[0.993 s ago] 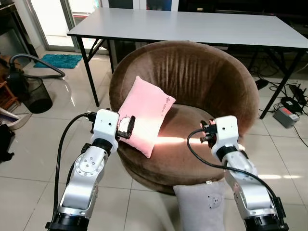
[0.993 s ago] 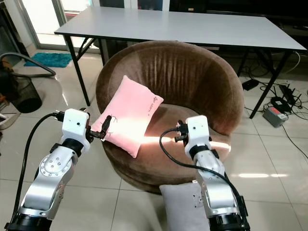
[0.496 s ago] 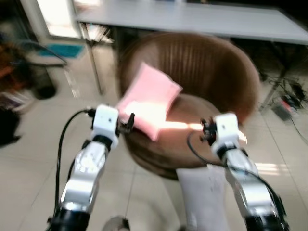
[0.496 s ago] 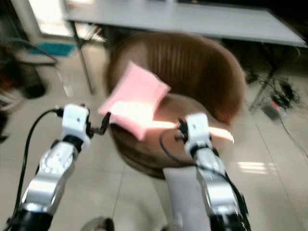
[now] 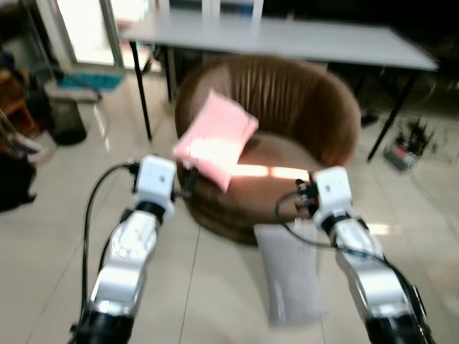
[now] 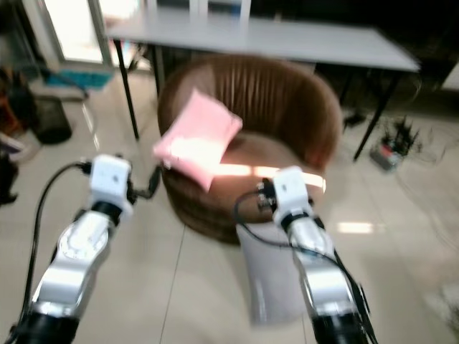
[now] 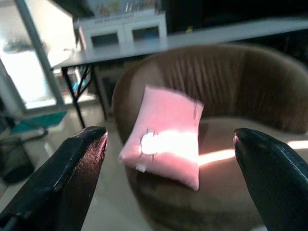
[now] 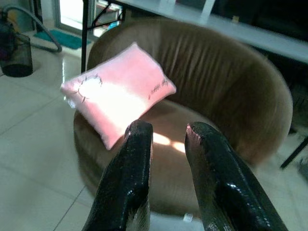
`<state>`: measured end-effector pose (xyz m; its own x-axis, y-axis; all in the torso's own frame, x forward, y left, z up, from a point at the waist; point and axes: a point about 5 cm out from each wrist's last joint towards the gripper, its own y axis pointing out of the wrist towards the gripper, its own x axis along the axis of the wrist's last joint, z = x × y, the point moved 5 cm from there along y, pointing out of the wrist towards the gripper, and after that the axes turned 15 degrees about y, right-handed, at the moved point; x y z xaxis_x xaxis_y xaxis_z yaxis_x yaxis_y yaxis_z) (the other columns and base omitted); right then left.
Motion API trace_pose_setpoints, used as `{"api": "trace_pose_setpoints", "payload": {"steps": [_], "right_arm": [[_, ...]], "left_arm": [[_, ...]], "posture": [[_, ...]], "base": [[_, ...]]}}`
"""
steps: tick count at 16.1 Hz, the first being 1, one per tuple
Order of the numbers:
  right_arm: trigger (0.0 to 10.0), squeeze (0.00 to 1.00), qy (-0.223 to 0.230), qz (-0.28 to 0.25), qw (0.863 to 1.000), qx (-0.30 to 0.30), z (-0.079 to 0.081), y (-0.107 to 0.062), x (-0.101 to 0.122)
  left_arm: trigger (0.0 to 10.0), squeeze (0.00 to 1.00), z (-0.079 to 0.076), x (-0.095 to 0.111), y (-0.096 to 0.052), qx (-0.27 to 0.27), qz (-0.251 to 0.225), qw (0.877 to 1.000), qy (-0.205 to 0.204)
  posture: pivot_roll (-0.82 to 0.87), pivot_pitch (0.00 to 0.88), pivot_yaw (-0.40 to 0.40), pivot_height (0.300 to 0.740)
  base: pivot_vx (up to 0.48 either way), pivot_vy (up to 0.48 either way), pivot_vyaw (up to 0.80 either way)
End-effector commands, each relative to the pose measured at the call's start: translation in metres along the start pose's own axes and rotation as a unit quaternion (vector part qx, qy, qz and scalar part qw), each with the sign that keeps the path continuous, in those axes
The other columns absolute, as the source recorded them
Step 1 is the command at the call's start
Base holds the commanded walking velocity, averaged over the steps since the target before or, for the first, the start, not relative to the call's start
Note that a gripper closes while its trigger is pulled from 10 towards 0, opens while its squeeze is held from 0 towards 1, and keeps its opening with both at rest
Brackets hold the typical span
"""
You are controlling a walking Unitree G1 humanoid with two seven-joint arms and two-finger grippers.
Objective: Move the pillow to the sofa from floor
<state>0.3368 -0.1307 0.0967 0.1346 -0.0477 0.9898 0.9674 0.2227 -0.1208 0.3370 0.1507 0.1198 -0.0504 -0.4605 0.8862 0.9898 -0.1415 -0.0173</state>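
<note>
While pink pillow (image 5: 214, 140) rests on sofa (image 5: 287, 136) | grey pillow (image 5: 290, 272) on floor (image 5: 57, 236)

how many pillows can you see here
2. A pink pillow leans on the left side of the round brown sofa. A grey pillow lies on the tiled floor in front of the sofa, beside the right arm. More could be hidden behind the sofa.

Head cameras look down over both arms; each wrist camera faces the round brown plush sofa (image 7: 216, 96) closer.
</note>
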Motion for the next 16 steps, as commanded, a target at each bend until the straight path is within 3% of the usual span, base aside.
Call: {"api": "trace_pose_setpoints", "payload": {"steps": [1, 13, 16], "right_arm": [[10.0, 0.0, 0.001, 0.002, 1.0, -0.019, -0.013, -0.002, 0.0], [10.0, 0.0, -0.001, 0.008, 1.0, -0.026, -0.018, -0.002, -0.003], [10.0, 0.0, -0.022, 0.02, 0.998, -0.046, -0.025, -0.003, -0.01]], "left_arm": [[10.0, 0.0, -0.005, 0.008, 0.004, -0.004, -0.011, 1.0, -0.001], [10.0, 0.0, -0.008, 0.008, 0.003, -0.001, -0.011, 1.0, 0.001], [10.0, 0.0, -0.008, 0.005, 0.003, 0.0, -0.005, 1.0, -0.008]], "posture": [[-0.04, 0.0, -0.028, 0.74], [-0.04, 0.0, -0.044, 0.74], [-0.04, 0.0, -0.045, 0.74]], "base": [[0.0, -0.409, 0.0], [0.0, -0.412, 0.0], [0.0, -0.096, 0.0]]}}
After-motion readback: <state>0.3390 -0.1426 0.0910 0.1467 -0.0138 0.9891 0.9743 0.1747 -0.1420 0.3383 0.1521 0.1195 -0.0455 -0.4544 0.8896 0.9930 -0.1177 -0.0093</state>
